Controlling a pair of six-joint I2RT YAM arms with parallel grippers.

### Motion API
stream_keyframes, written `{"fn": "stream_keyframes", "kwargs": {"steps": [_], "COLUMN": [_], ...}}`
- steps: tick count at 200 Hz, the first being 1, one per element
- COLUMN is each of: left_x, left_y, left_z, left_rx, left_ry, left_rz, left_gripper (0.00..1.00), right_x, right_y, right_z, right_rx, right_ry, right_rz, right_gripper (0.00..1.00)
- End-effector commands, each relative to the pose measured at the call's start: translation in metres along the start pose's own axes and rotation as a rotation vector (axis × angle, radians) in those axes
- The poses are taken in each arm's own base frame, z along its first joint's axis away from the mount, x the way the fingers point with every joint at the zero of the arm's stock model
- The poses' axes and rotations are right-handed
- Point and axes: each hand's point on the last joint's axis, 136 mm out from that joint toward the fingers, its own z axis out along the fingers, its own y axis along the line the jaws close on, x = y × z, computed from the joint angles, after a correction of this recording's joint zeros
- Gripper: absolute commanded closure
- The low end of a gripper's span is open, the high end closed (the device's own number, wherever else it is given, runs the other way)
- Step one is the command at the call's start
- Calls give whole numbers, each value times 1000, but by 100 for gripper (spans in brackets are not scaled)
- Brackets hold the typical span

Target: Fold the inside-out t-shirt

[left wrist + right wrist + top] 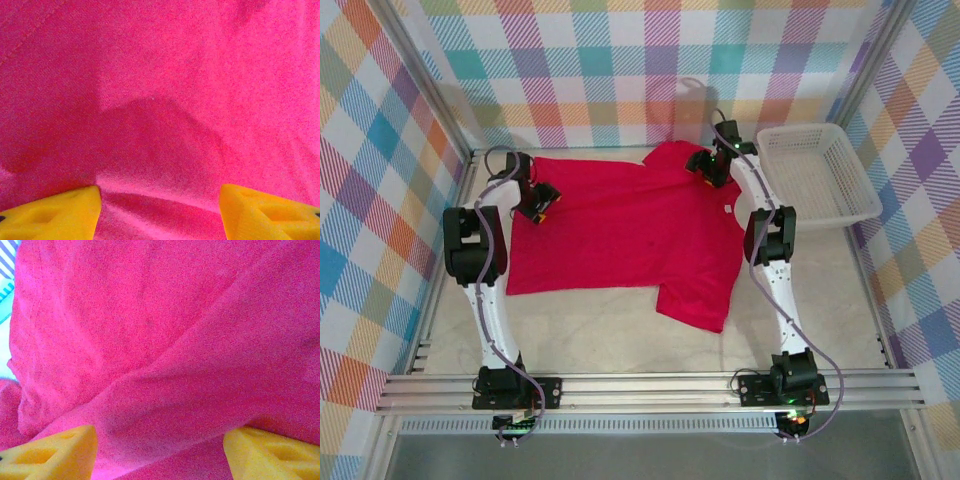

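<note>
Crimson short-sleeved fabric t-shirt (620,230) lies spread out.
Left gripper (160,212) and right gripper (159,452) over it, jaws apart.

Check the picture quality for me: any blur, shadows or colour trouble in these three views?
Top external: evenly lit and a little soft, and the wrinkles of the t-shirt barely show in the saturated red. Left wrist: very close, grainy, the red pushed toward pink, with a dark shadow on the cloth ahead of the left gripper. Right wrist: equally grainy and soft, the folds shaded, with the right gripper cropped at the bottom edge.
</note>
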Motion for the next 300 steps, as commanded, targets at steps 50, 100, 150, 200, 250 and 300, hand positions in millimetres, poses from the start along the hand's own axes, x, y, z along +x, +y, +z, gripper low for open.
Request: {"fn": "stream_keyframes", "kwargs": {"steps": [50,100,150,200,250,300], "left_x": [31,107,135,155,166,143], "left_y": [10,62,116,163,176,131], "left_z": [-109,-119,-103,-107,-121,-150], "left_rx": [-62,-16,-76,-128,-33,36], "left_ry": [-86,27,98,153,171,33], "left_rz": [101,52,-23,-97,-236,-120], "left_gripper": [30,29,29,29,31,32], "right_x": [46,157,252,335,335,267], "right_y": [62,13,-64,-132,-130,-84], "right_z": [-122,-140,-130,-157,-202,-220], "right_rx": [-174,-168,-48,110,125,60], "right_ry": [67,187,294,319,242,104], "right_rz": [-63,35,127,273,226,57], "right_gripper": [28,27,29,30,29,24]}}
